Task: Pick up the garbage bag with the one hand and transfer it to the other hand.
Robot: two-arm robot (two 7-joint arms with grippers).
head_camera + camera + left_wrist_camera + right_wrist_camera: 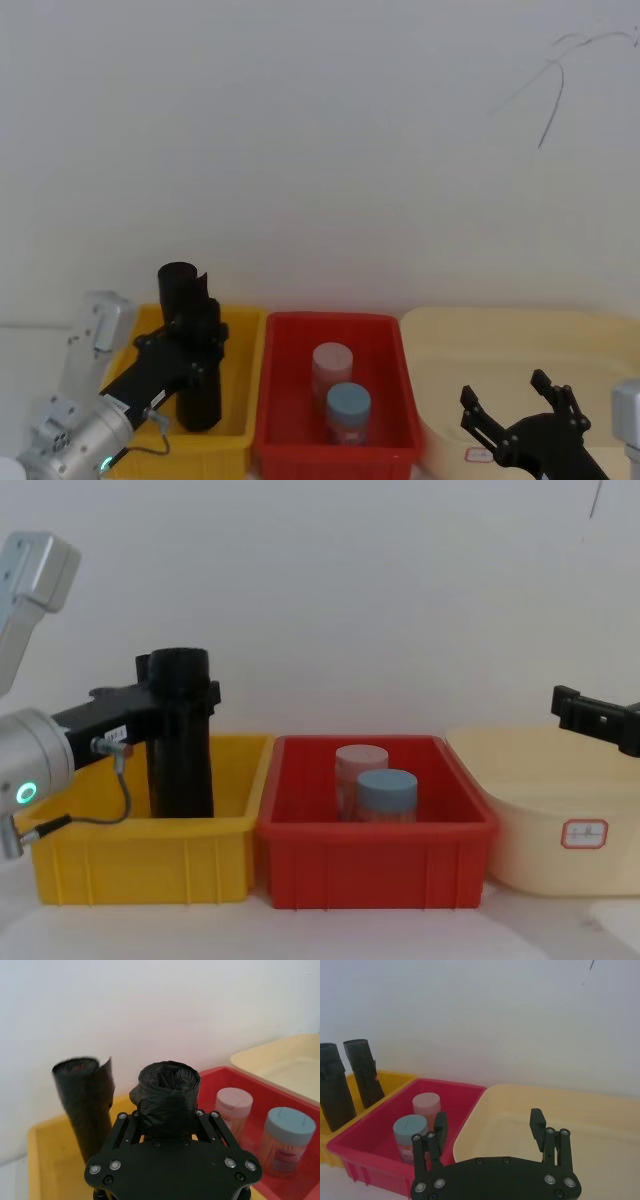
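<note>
Left pincer [167, 1119]: closed on the wrinkled roll [167, 1090], which is stood in the yellow bin [140, 865].
Garbage bag [82, 1100]: stood upright in the same bin, just beside the wrinkled roll on the wall side, left free.
Red bin [375, 860]: set between yellow bin and cream tub [540, 810]; two lidded jars [387, 785] are kept in it.
Right pincer [489, 1122]: spread wide, empty, held over the cream tub.

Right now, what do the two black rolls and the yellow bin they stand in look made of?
Taller roll: thin black plastic film, smooth, with a loose flap edge. Crumpled roll in the left gripper: likely the same film, wrinkled folds on top. Yellow bin: rigid moulded plastic, slight gloss, thin even walls. Right gripper hangs open above the cream tub.
</note>
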